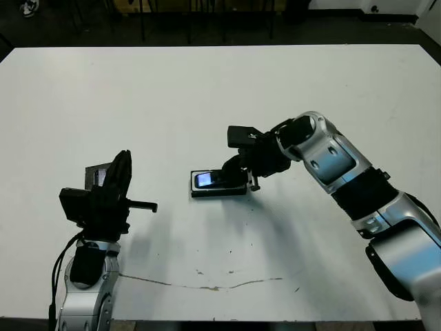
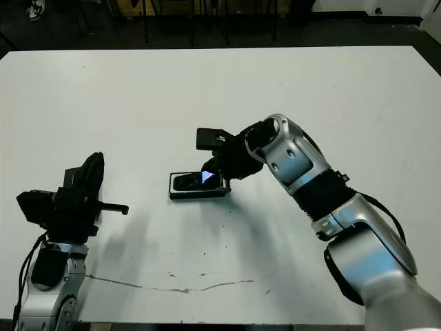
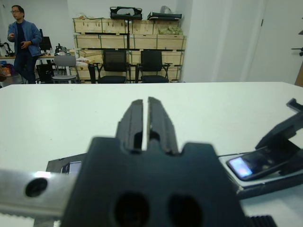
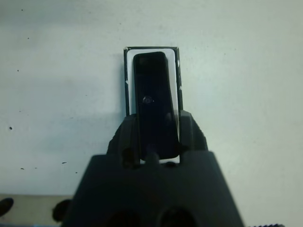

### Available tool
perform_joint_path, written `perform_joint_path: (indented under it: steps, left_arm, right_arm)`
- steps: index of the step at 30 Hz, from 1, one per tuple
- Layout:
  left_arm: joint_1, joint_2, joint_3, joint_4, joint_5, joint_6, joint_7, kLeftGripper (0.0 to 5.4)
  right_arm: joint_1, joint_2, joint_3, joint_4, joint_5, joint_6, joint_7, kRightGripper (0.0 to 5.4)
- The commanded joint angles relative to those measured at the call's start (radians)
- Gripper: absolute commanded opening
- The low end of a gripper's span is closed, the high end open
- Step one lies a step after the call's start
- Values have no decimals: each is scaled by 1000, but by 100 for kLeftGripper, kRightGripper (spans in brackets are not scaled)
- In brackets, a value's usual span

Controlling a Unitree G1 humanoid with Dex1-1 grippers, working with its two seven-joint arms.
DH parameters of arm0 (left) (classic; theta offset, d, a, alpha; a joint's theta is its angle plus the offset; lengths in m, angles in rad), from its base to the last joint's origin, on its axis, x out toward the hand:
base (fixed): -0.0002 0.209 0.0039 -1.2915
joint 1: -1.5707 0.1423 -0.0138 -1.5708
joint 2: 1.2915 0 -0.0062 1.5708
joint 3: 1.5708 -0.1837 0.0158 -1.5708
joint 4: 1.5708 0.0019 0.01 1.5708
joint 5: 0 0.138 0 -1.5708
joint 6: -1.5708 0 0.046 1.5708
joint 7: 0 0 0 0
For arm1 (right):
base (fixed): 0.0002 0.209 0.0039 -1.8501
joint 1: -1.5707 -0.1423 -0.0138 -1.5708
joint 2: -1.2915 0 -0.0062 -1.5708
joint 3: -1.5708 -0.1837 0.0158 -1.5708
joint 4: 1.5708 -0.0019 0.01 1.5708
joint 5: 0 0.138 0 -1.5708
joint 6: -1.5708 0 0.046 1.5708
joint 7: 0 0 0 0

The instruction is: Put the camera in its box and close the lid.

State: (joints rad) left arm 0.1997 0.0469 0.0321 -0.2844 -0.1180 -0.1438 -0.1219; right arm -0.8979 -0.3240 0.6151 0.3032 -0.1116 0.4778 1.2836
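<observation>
Right gripper (image 4: 156, 142) pinches glossy slim black camera (image 4: 154, 101) over white-lined box (image 4: 128, 80); left gripper (image 3: 147, 118) closed, empty.

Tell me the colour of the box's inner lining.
White: the box has black outer walls with a white lining around the camera. The right wrist view shows it best.

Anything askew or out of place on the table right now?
The slim black camera bar sits tilted, one end propped above the white-lined black box, held between the right gripper fingers. The flat black lid lies apart, behind the left gripper.
</observation>
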Motion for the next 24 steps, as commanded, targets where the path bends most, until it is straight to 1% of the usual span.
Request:
perform_joint_path:
  steps: [1,5,9,10,12,14,15,20,22,24]
  left_arm:
    - [6,5,0,18,7,7,0,0]
    - [5,1,1,19,6,9,4,0]
    - [10,-4,0,9,9,14,12,0]
    - [10,-2,0,12,13,9,13,0]
    - [11,0,1,13,18,8,15,0]
    - [13,-1,1,10,15,13,15,0]
    - [13,-2,1,9,13,15,15,0]
    - [15,1,3,18,13,2,11,0]
    - [14,2,4,21,15,1,11,0]
    - [16,1,3,18,12,6,12,0]
  right_arm:
    - [-14,15,31,10,-14,8,20,71]
    - [-10,16,42,10,-23,-30,26,71]
    - [-9,7,48,12,-28,-35,40,70]
    - [-14,1,49,21,-25,-52,58,88]
    - [-29,-10,37,62,-6,-138,105,122]
    - [-38,-20,15,95,3,-218,119,160]
    - [-40,-25,2,105,5,-247,118,177]
    - [-61,-47,-58,158,31,-318,154,264]
    - [-67,-63,-82,163,33,-369,159,300]
    - [-68,-78,-107,148,37,-387,158,335]
